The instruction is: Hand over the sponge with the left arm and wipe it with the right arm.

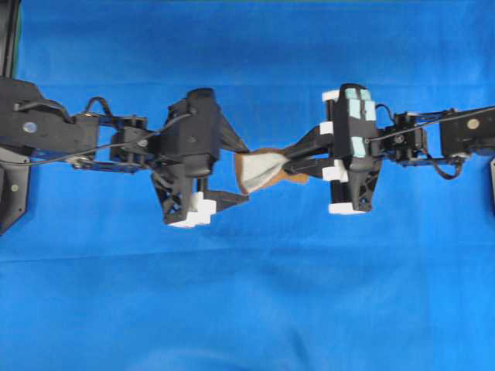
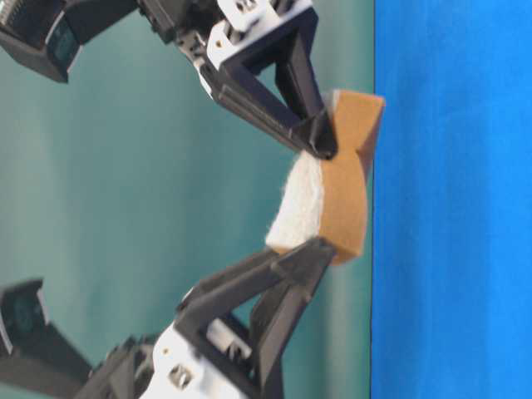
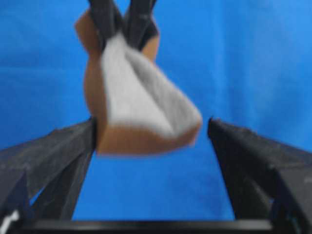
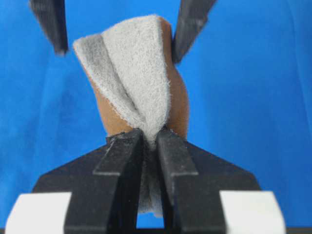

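The sponge (image 1: pixel 261 171) hangs above the blue cloth, between the two arms, squeezed into a folded wedge with its grey-white face inward and its orange-brown layer outside. My right gripper (image 1: pixel 288 163), on the arm with green tape squares, is shut on one end of the sponge (image 4: pixel 141 92), which is pinched tight between the two fingers (image 4: pixel 122 156). My left gripper (image 3: pixel 152 126) is open. The sponge (image 3: pixel 141 102) lies between its fingers (image 3: pixel 68 151), touching the left one and clear of the right one. Seen from table level, the sponge (image 2: pixel 342 195) is well above the cloth.
Blue cloth (image 1: pixel 247 309) covers the whole table below both arms. The left arm's base (image 1: pixel 31 127) is at the left edge and the right arm's base (image 1: pixel 468 131) at the right edge. A teal wall (image 2: pixel 125 208) stands behind the arms.
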Robot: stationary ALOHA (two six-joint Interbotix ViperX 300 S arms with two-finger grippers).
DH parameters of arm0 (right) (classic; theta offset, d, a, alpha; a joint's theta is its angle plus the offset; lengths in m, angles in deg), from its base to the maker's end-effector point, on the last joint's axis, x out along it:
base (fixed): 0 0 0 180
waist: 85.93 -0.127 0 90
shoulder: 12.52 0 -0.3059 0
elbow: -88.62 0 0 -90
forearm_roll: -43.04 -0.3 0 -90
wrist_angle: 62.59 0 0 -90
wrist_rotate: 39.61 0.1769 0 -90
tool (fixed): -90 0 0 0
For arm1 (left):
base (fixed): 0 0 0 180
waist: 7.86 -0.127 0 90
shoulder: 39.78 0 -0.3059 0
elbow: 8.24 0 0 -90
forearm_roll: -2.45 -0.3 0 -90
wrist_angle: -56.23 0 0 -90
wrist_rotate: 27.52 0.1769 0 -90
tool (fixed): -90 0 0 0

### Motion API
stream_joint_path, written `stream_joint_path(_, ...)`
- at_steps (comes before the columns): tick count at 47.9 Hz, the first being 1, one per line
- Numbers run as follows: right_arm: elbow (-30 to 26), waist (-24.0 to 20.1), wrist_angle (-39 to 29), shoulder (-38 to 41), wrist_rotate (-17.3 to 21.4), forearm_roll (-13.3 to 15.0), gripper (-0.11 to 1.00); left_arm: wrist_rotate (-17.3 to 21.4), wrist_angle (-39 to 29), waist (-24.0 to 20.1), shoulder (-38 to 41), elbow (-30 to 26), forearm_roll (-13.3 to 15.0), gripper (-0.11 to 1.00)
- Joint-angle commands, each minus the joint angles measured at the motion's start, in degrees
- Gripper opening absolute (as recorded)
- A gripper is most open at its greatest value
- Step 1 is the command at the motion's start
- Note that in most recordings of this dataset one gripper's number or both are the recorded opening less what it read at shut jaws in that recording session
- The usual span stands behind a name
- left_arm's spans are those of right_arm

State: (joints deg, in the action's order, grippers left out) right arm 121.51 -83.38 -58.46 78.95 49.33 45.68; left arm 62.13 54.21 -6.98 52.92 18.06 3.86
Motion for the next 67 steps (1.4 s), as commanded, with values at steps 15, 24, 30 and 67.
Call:
stream_joint_path(15,0.4,0.1,-3.0,-3.7,0.5,0.1,0.14,-0.4,3.4,0.3,-10.7,7.8,0.0,0.88)
stream_joint_path(24,-0.4,0.1,-2.4,-1.1,0.7,-0.1,0.14,-0.5,4.5,0.3,-11.5,8.8,0.0,0.88)
stream_joint_path(30,-1.6,0.2,-1.8,3.7,1.2,-0.3,0.14,-0.3,4.5,0.3,-11.5,8.8,-0.1,0.88)
stream_joint_path(67,-3.1,6.4,3.0,17.8,0.5,-1.6,0.14,0.0,4.6,0.3,-11.5,8.9,-0.1,0.88)
